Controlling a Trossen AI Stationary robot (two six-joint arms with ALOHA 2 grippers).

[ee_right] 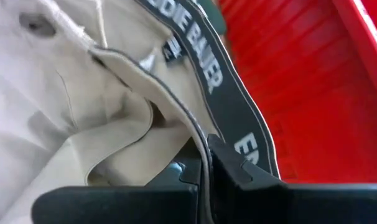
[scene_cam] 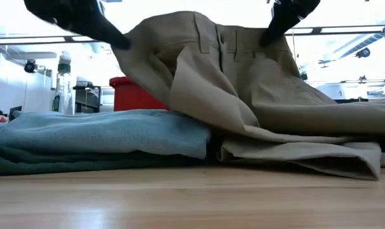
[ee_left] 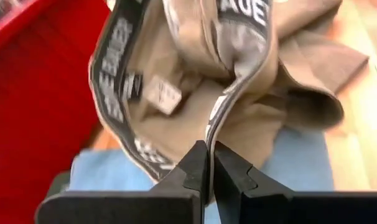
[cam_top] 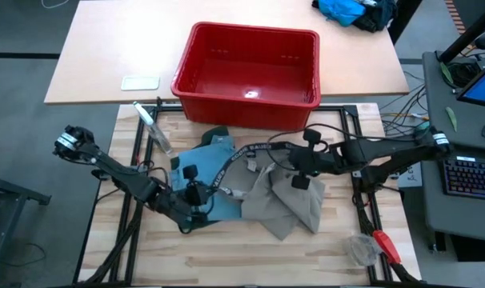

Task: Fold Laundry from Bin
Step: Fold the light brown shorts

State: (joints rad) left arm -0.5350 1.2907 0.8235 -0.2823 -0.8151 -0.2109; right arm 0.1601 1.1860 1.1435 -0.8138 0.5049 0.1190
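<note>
A khaki-taupe garment (cam_top: pixel 286 200) of the laundry hangs by its waistband between my two grippers, and its lower part lies on the wooden table. My left gripper (cam_top: pixel 210 192) is shut on one end of the waistband. My right gripper (cam_top: pixel 302 152) is shut on the other end. Left of the garment, a folded light blue piece (scene_cam: pixel 97 130) rests on a dark green piece (scene_cam: pixel 46 162). The red bin (cam_top: pixel 246 72) stands behind them at the table's far side. My left gripper pinches the waistband's edge (ee_left: pixel 214 127) between its two fingers, where the dark lettered inner band shows. The fingers slant down from the table's left. The waistband is lifted, and the cloth below hangs onto the table. My right gripper pinches the waistband's edge (ee_right: pixel 198 134) between its two fingers, beside the dark lettered band. It comes slanting down from the table's right. The band runs up and away toward the other gripper, and the garment's lower part (scene_cam: pixel 307 159) lies on the table.
A clear bottle (cam_top: pixel 150 124) stands at the table's far left. A red-handled tool (cam_top: pixel 386 244) and a small clear thing lie near the right front corner. A bright blue cloth heap (cam_top: pixel 342 10) sits on the far table. Bare wood shows along the near edge.
</note>
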